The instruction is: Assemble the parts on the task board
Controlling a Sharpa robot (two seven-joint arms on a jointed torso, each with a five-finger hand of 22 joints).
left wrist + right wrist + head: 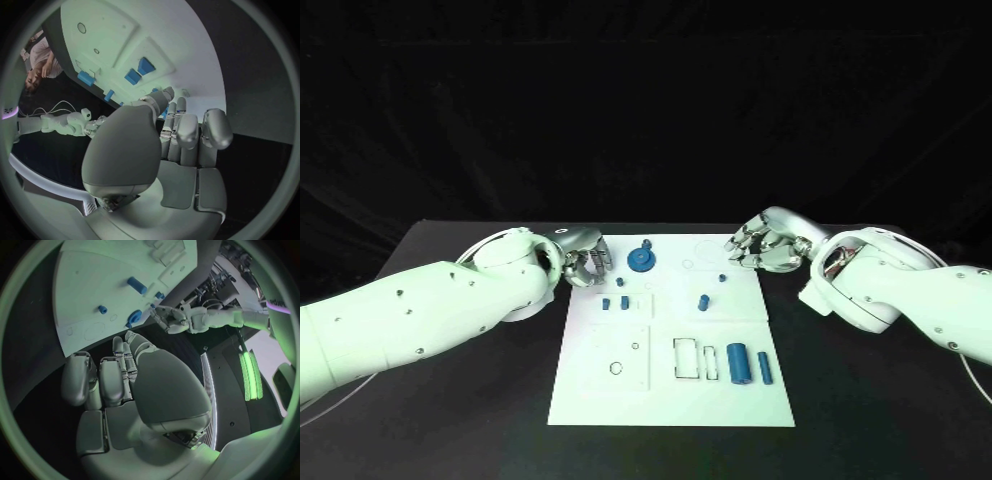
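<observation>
Hovering at the white task board's (672, 392) far corners on the black desk (459, 400), the left hand (584, 256) and right hand (769, 243) curl inward, holding nothing. Just beside the left hand stands a round blue plastic wheel (642, 261), probably light, stiff, best pinched by its rim.

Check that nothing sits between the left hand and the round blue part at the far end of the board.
Nothing visible does. The left hand hovers at the board's far left edge, and only bare white plate separates it from the round part.
</observation>
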